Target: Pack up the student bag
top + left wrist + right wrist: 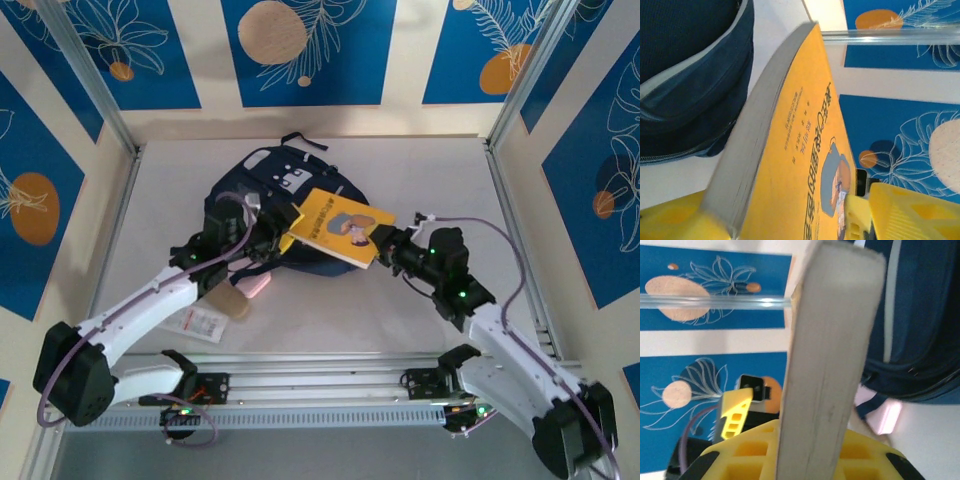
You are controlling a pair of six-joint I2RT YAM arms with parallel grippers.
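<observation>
Over the student bag [255, 185], a yellow book [335, 225]; bare table [430, 165] alongside.

You see the navy, grey-striped student bag [250, 182] lying flat on the worktop [420, 170], patch up, just beyond the left gripper [283, 236].

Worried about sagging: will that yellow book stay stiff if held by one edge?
Probably fairly stiff: the yellow book shows a thick page block with no visible bend. Its smooth cover may slip between the fingers, and its thickness suggests some weight.
</observation>
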